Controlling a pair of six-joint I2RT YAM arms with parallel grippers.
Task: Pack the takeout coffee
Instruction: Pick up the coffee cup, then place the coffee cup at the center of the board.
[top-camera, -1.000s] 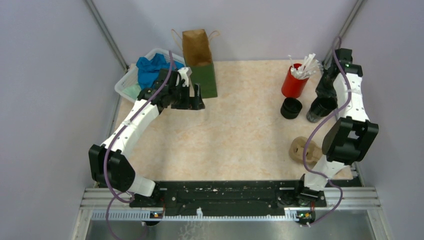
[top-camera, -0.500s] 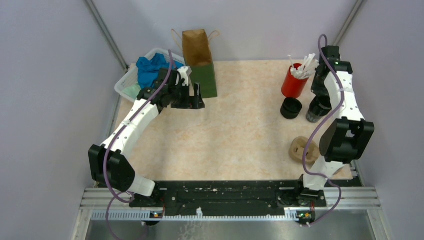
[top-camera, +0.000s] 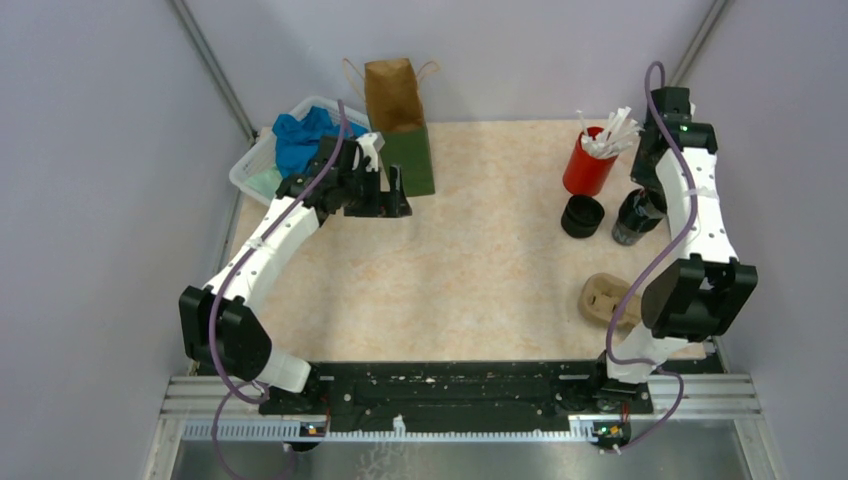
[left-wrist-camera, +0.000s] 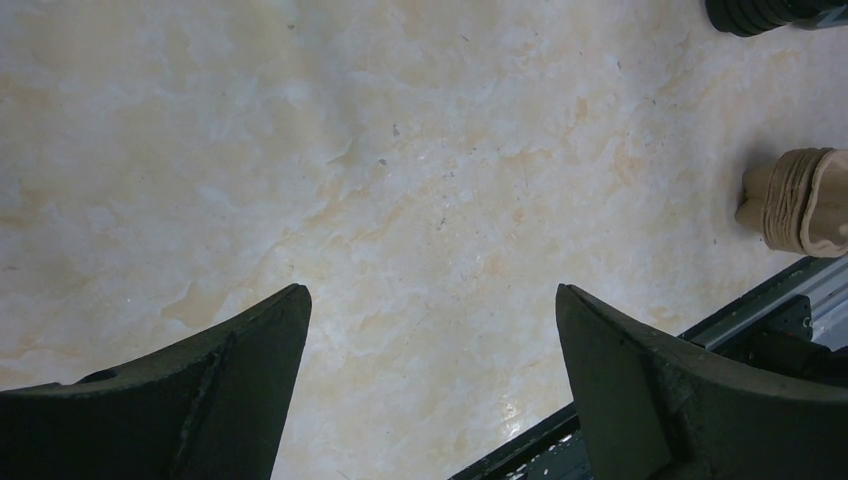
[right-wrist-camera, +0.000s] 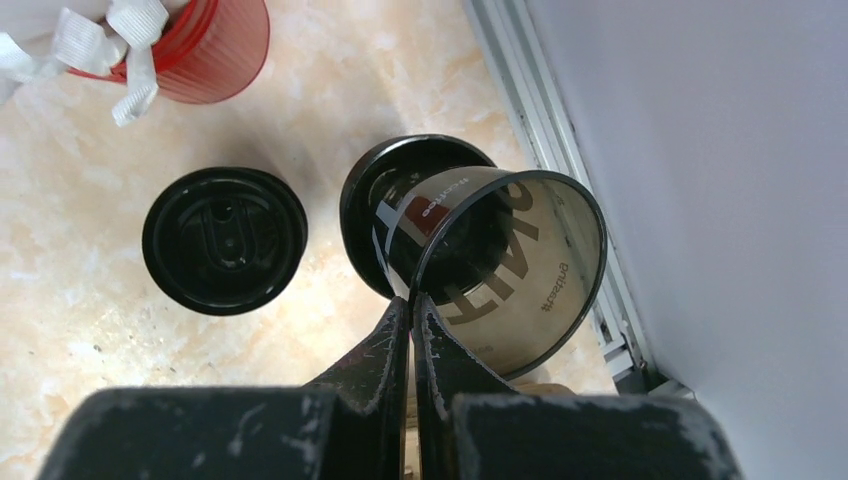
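A stack of black lids stands on the table, also seen in the right wrist view. Right of it, my right gripper is shut on the rim of an open black cup that has no lid. That cup hangs tilted with its tan inside towards the camera. A black round rim lies under it; lid or cup I cannot tell. From above, this gripper is near the table's right edge. My left gripper is open and empty beside the paper bag.
A red cup of white sticks stands behind the black lids and cup. The tan pulp carrier lies near the right arm's base, also in the left wrist view. A plastic bin with blue cloth sits far left. The metal rail and wall are close on the right.
The right arm has risen a little, with the black cup it grips. The left arm has not moved.
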